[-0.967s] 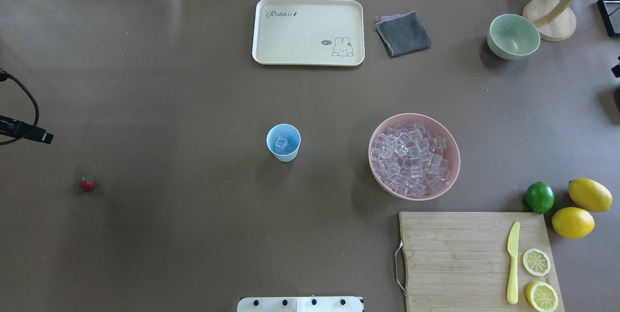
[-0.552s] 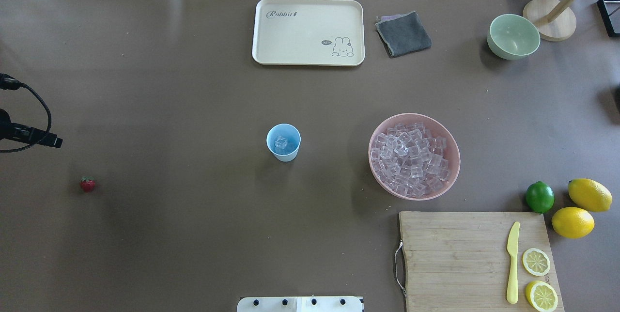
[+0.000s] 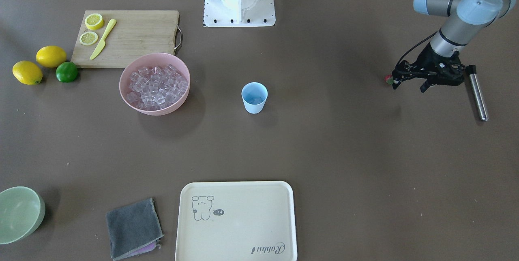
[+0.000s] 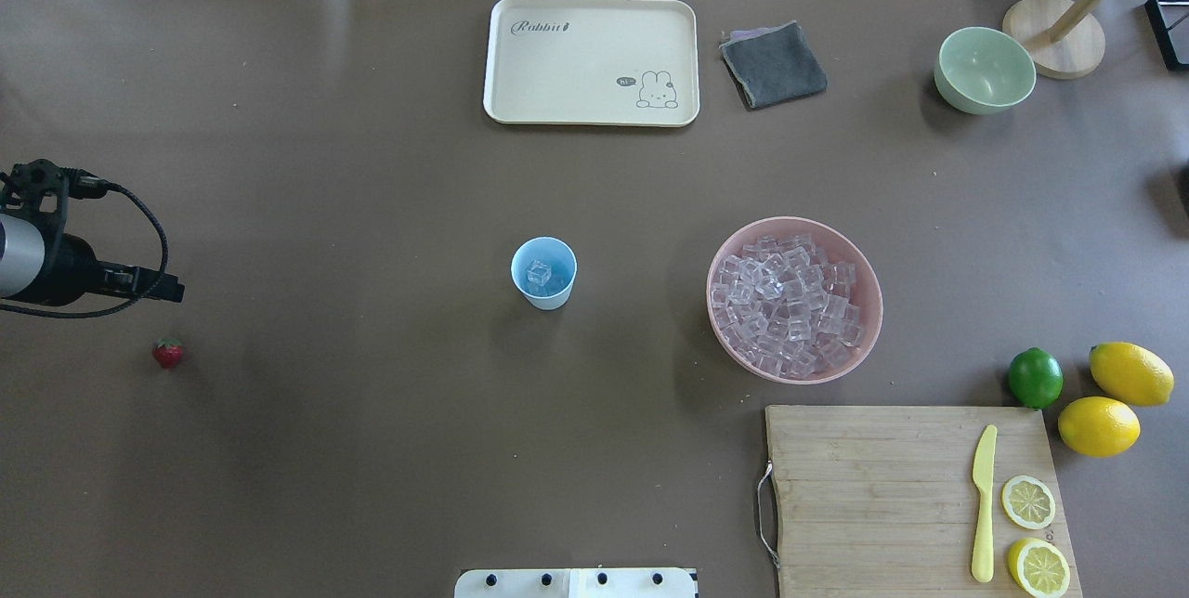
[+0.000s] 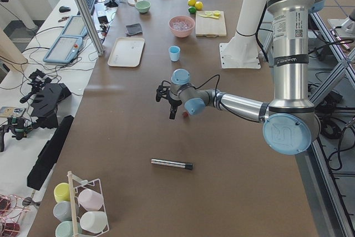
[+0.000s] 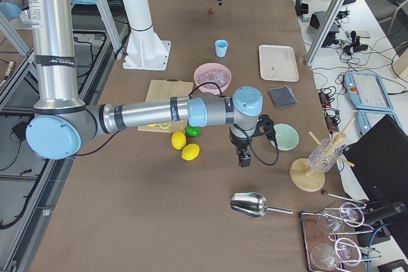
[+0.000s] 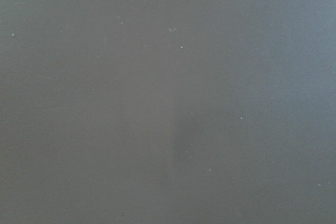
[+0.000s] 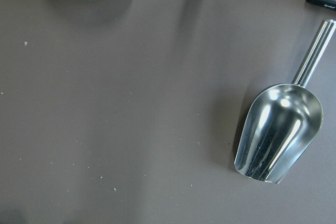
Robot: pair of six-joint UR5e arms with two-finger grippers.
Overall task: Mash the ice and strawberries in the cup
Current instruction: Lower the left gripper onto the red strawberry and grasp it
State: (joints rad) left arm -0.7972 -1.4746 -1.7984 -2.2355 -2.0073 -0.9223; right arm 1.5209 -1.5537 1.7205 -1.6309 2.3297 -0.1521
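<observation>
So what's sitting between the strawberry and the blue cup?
Nothing. In the overhead view, the stretch from the strawberry to the cup is bare brown table. The front-facing view shows the same.

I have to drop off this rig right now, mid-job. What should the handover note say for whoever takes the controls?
The left gripper hangs over the table near the strawberry. Nothing shows in it, and I cannot tell if it is open or shut.
The right gripper is over bare table by the steel scoop. It shows only from the side, so its state is unclear.
The cup stands upright mid-table with an ice cube inside. The ice heap is in the pink bowl.
Done: ice in the cup.
Left: strawberry into the cup, then mash. The steel rod beside the left arm is likely the masher.
</observation>
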